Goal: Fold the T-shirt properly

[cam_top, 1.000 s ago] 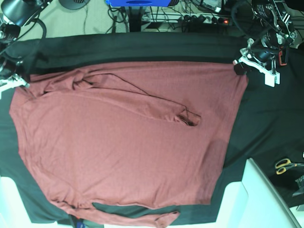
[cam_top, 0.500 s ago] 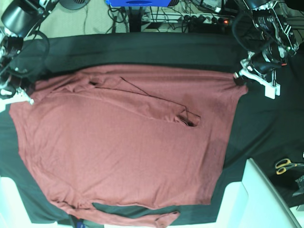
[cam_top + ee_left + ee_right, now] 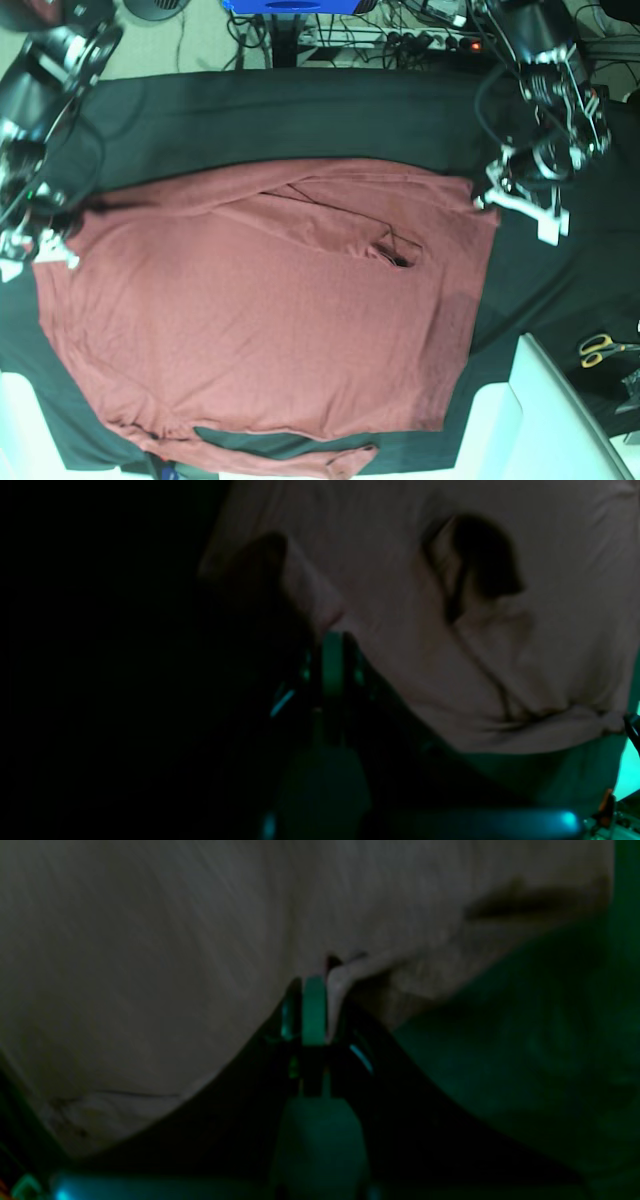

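The maroon T-shirt [image 3: 250, 330] lies spread on the black table cloth [image 3: 300, 110], and its far edge is lifted and drawn toward the front. One sleeve lies across the chest with its cuff [image 3: 400, 252] near the middle. A second sleeve [image 3: 330, 462] trails along the front edge. My left gripper [image 3: 490, 195] is shut on the shirt's far right corner; in the left wrist view its fingertips [image 3: 332, 645] pinch the cloth edge [image 3: 450, 655]. My right gripper [image 3: 55, 250] is shut on the far left corner, with fabric [image 3: 150, 965] bunched at its tips [image 3: 320, 990].
Yellow-handled scissors [image 3: 600, 348] lie at the right edge. A white box [image 3: 540, 420] stands at the front right corner. Cables and a power strip [image 3: 430, 40] run behind the table, beside a blue object [image 3: 290, 5].
Both grippers have moved toward the front of the table, pulling the shirt's far edge with them. The black cloth behind the shirt now shows a wider strip.
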Robot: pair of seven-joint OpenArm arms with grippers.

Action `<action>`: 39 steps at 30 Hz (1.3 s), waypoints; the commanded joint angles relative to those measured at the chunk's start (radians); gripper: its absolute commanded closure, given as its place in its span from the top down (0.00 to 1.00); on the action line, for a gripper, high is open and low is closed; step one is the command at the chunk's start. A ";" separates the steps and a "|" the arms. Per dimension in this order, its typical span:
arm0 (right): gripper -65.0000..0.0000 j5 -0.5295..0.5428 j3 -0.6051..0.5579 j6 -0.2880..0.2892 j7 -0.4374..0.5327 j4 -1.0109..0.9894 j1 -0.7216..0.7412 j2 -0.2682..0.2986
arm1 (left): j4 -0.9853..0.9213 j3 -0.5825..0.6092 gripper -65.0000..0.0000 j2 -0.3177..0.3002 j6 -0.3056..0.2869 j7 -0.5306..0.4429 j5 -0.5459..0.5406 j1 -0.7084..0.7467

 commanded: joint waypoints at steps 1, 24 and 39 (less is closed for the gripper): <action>0.00 0.011 0.001 0.000 0.013 -0.004 0.031 0.029 | 0.003 -0.001 0.00 -0.011 -0.002 -0.013 -0.014 -0.023; 0.01 0.009 -0.015 -0.003 0.133 -0.174 0.115 0.078 | -0.084 -0.001 0.00 -0.014 0.039 -0.021 -0.011 -0.143; 0.01 0.012 -0.054 -0.081 0.139 -0.174 0.120 0.072 | -0.086 -0.001 0.00 -0.014 0.039 -0.021 -0.011 -0.146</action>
